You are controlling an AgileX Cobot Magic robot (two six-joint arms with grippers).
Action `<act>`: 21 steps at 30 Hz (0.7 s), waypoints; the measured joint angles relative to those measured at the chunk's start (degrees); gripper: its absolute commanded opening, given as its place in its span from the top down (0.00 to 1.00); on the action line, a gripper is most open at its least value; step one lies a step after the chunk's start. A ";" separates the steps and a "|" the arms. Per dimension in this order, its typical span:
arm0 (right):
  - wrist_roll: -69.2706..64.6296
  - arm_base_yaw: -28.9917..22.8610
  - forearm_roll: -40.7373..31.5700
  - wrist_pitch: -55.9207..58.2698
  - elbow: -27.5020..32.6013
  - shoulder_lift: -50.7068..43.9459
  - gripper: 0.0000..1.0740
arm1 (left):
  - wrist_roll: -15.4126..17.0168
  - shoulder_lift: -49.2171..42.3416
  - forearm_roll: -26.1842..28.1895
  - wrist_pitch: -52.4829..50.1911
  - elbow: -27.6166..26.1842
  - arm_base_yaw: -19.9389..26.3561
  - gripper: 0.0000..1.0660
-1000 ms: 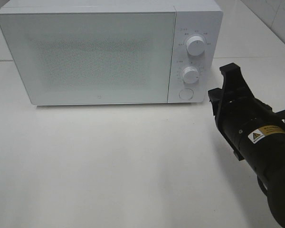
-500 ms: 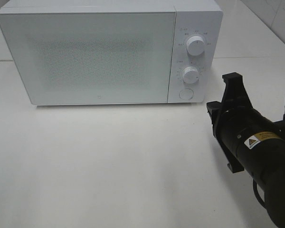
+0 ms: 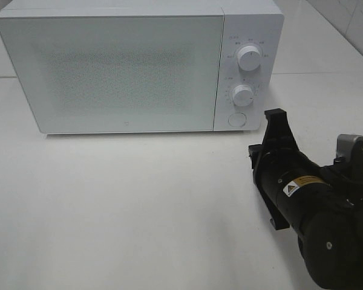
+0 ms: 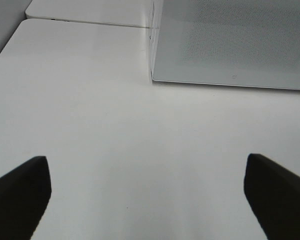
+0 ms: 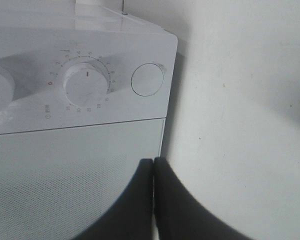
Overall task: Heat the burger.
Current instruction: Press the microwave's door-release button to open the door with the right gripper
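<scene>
The white table (image 3: 109,211) carries a white microwave (image 3: 121,66), which stands with its speckled grey door (image 3: 115,72) closed, its long axis running sideways across the table. The burger shows in no view, so where it is, which way it points and how its long axis lies cannot be told. The black right arm (image 3: 314,223) lies in front of the microwave's control panel, reaching toward it. The right claw (image 3: 274,115) is clenched on nothing, its two fingers (image 5: 140,200) pressed flat together just before the microwave's lower front corner, apart from it. The left claw (image 4: 145,160) is released, its fingers spread wide over bare table before the microwave's other front corner. On the panel an upper knob (image 3: 248,58) sits above a lower knob (image 3: 242,95), with a round button (image 3: 236,119) beneath. The arm bears a yellow-and-white warning label (image 3: 297,186) with a triangle; its writing, the markings around the knobs and a small mark (image 3: 127,123) low on the door are too small to read.
</scene>
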State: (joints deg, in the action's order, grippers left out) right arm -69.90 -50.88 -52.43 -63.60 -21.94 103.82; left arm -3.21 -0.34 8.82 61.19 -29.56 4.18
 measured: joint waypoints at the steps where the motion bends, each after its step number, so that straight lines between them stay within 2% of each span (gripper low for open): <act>1: 0.00 0.00 0.00 0.29 -1.09 1.15 1.00 | 0.00 0.00 0.00 0.00 0.00 0.00 0.08; 5: 0.00 0.74 0.74 0.86 -2.86 2.81 1.00 | 0.00 0.00 0.00 0.00 0.00 0.00 0.08; 10: 0.06 5.04 1.83 3.32 -6.19 4.76 1.00 | 0.00 0.00 0.00 0.00 0.00 0.00 0.08; 21: 0.57 10.71 4.64 6.42 -12.55 8.82 1.00 | 0.00 0.00 0.00 0.00 0.00 0.00 0.08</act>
State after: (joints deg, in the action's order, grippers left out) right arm -69.33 -40.16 -47.78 -57.18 -34.49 112.64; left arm -3.21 -0.34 8.82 61.19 -29.56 4.18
